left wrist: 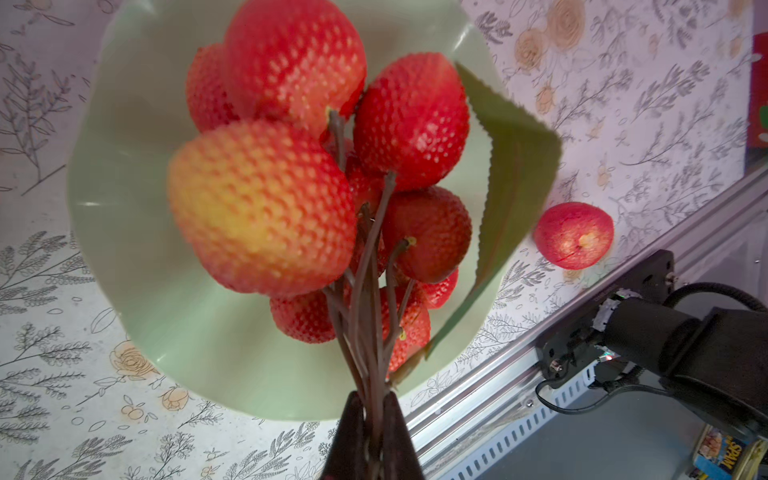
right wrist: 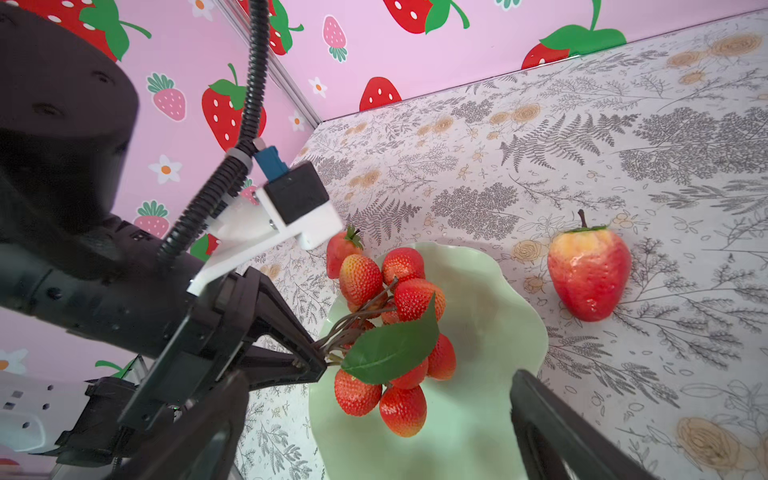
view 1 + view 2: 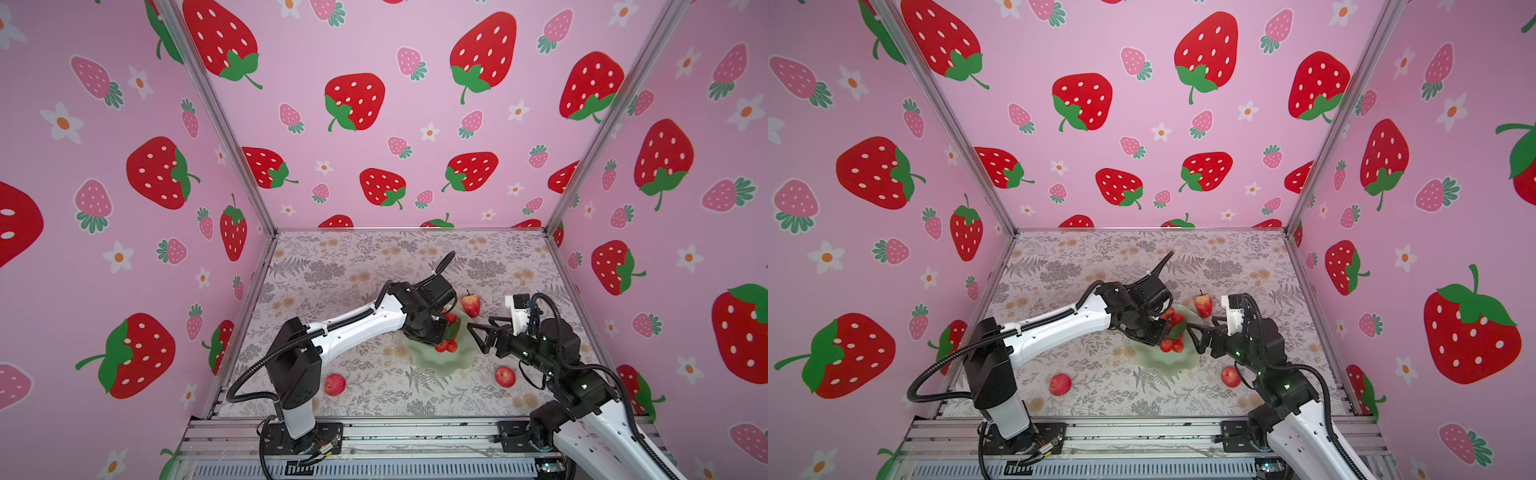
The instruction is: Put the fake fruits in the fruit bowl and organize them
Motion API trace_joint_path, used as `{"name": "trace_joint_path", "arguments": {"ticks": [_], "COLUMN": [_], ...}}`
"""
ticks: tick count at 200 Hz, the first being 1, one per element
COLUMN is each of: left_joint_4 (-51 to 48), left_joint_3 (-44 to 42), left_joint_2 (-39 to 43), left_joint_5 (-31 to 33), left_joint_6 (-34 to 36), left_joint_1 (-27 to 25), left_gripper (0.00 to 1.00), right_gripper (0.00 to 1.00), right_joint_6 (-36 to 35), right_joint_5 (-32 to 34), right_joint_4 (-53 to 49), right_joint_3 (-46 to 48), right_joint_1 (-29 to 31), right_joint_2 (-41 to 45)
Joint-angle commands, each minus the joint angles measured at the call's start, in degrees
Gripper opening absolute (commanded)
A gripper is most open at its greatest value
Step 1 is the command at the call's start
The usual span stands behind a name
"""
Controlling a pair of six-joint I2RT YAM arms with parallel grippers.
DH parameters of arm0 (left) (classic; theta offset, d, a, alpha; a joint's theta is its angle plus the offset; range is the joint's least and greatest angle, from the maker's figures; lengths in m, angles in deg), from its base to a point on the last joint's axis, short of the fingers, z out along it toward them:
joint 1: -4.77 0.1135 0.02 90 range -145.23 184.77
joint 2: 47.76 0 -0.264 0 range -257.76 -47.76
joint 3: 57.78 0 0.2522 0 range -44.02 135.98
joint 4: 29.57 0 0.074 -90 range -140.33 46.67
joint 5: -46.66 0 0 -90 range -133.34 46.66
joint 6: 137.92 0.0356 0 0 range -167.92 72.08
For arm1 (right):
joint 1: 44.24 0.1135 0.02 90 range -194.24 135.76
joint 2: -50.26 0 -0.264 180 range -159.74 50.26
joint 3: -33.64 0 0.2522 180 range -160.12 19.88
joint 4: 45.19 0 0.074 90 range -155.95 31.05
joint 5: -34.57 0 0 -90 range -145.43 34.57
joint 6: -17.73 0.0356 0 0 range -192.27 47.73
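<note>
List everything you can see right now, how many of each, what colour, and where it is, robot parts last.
berry bunch: one, red bumpy berries, brown stems, green leaf; held over the bowl.
fruit bowl: one, pale green, wavy rim; middle of the table.
strawberries: two, red; this one behind the bowl, another by its rim, seen only from the right wrist.
apple-like fruits: two, red-pink; this one front-left of the bowl, another front-right.
Spam tin: one, blue and yellow; beyond the front rail.
table: one, grey-and-tan floral cover.
left gripper: shut on the bunch's stems, above the bowl.
right gripper: open, empty, beside the bowl's right edge.
</note>
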Motion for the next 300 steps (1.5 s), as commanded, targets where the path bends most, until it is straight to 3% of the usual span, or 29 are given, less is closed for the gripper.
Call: {"name": "trace_joint_path", "arguments": {"ticks": [1,64,125,157,176,222,251,281,300], "left_joint_4": [0.17,1.00,-6.29,-7.65,-5.81,3.67,10.31,11.91,13.05], "left_joint_3": [1.86,0.67,4.26,1.01,-4.38,-15.12,-16.46,-15.08,-14.89], "left_joint_2": [-1.29,-3.59,2.20,10.89,14.69,14.75,10.04,5.77,3.88], "left_joint_5": [0.11,-3.12,1.32,14.81,19.45,13.28,8.49,10.68,8.79], "left_joint_6": [1.46,3.05,5.29,11.02,15.59,25.77,30.12,29.34,30.17], "left_joint_1": [-0.55,-1.53,-2.56,-1.85,2.46,18.65,22.02,24.09,25.84], "left_gripper": [0.00,0.05,0.43,0.61,0.66,0.69,0.73,0.75,0.80], "right_gripper": [0.99,0.99,0.99,0.99,0.99,0.99,0.99,0.99,0.99], "right_joint_6": [1.86,0.12,-1.42,-4.13,-6.30,-12.11,-11.40,-10.95,-11.72], "right_joint_5": [0.26,0.07,-2.04,-6.12,-8.19,-8.03,-10.28,-10.40,-10.23], "right_joint_4": [0.23,1.19,5.44,10.22,11.72,12.88,17.66,19.38,19.38], "right_joint_3": [0.07,-0.32,0.19,-0.86,-3.74,-13.69,-14.26,-13.79,-13.78], "right_joint_1": [-0.09,-0.09,-0.09,-0.09,0.08,4.05,4.92,4.97,4.92], "right_joint_2": [0.07,-1.93,-4.24,-8.72,-13.89,-25.90,-30.73,-32.52,-32.97]}}
